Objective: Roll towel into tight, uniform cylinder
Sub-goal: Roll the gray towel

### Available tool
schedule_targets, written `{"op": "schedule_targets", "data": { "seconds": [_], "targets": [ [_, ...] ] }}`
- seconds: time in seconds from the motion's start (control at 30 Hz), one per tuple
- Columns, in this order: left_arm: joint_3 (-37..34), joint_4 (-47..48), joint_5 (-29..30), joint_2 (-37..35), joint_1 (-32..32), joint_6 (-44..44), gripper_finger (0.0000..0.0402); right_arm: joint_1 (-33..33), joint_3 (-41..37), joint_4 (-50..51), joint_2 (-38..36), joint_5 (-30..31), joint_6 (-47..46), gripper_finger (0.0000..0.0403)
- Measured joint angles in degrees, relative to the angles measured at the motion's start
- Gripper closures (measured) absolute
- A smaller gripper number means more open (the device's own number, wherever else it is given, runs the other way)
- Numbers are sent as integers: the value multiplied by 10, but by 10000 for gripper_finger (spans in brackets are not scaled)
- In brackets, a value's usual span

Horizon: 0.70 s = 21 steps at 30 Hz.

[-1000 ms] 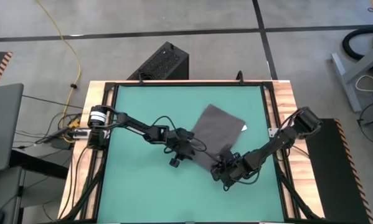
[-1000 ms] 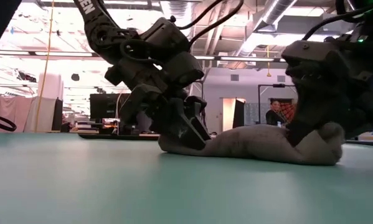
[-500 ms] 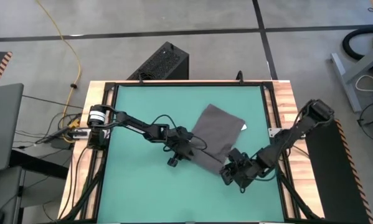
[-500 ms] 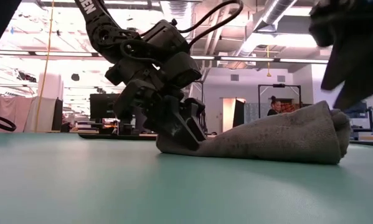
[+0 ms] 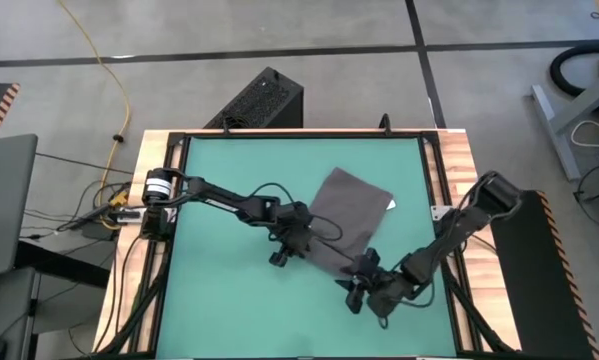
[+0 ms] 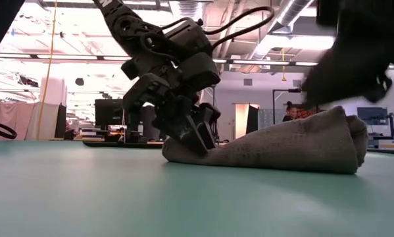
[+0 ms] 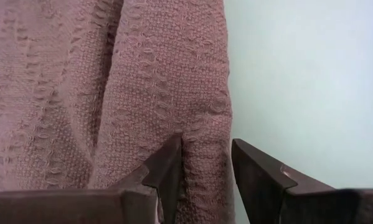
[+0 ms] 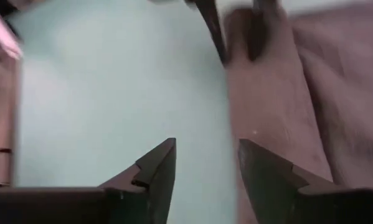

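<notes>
The towel (image 5: 345,213) lies a little toward 3 o'clock of the green table's (image 5: 219,300) centre, flat at its 1 o'clock end and rolled into a fold along its 7 o'clock edge. The left gripper (image 7: 206,163) sits at the 9 o'clock end of that fold, its 2 fingers clamped on the rolled edge. The right gripper (image 8: 206,163) hangs at the fold's 5 o'clock end, fingers apart above the roll's edge, one over the mat and the other over the towel, holding nothing.
</notes>
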<state>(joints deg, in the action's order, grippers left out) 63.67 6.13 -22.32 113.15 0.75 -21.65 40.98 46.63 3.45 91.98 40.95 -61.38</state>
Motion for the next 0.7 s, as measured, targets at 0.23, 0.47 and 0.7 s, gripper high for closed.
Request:
{"op": "schedule_targets", "data": {
  "seconds": [0.23,0.47,0.7],
  "targets": [
    [26,57,1,1,0,-17,274,-10,0,56,26,-1,-46,248],
    [28,69,2,0,0,-35,274,-31,0,94,34,-3,-59,279],
    [62,125,-8,0,1,-45,274,-65,3,90,85,-52,-84,291]
  ]
}}
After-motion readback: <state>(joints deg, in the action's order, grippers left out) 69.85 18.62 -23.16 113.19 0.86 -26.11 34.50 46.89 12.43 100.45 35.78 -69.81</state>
